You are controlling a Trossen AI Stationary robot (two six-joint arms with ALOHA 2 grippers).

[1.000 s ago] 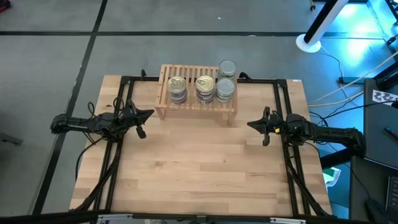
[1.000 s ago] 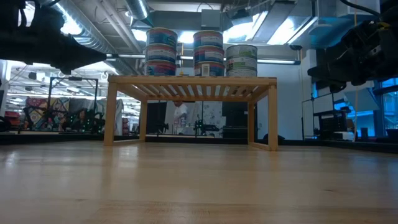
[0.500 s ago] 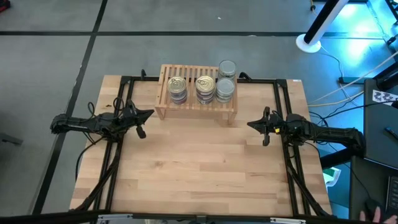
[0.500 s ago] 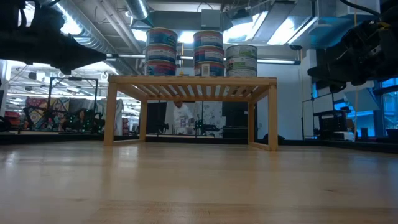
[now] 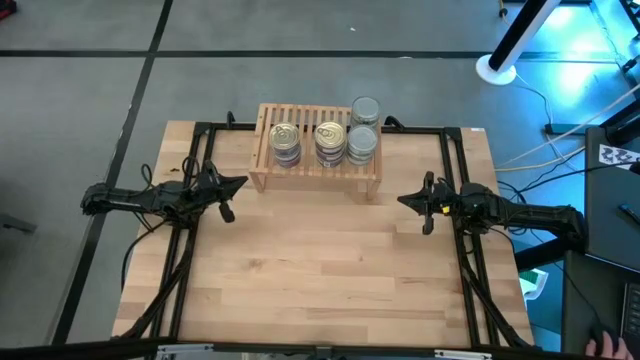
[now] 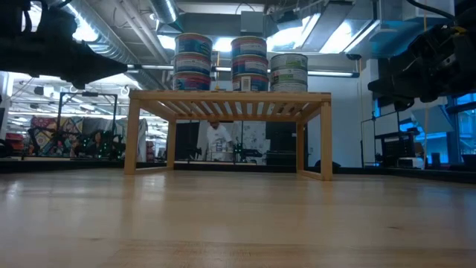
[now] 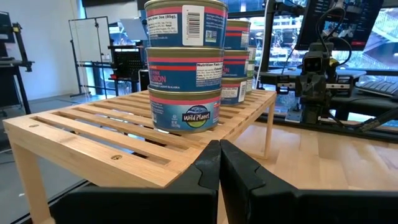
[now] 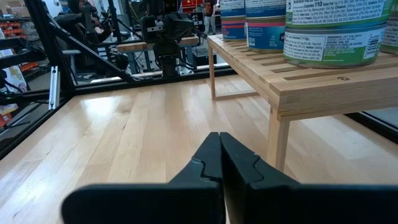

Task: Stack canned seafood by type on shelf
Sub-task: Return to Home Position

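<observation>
The shelf (image 5: 312, 168) stands at the table's far middle, and the canned seafood sits on its slatted top. Two stacks have gold lids (image 5: 285, 134) (image 5: 330, 134). To their right is a silver-lidded stack (image 5: 362, 139), with another silver lid (image 5: 365, 108) behind it. The low view shows the stacks (image 6: 193, 62) side by side on the shelf (image 6: 229, 97). My left gripper (image 5: 243, 182) (image 7: 219, 155) hangs shut and level, just left of the shelf. My right gripper (image 5: 401, 200) (image 8: 219, 152) hangs shut and level to the right of the shelf, a little nearer. Neither holds anything.
Black frame rails (image 5: 452, 190) run along the table's left, right and far edges. The bare wooden tabletop (image 5: 320, 270) stretches from the shelf to the near edge. A white stand base (image 5: 495, 68) is on the floor beyond the far right corner.
</observation>
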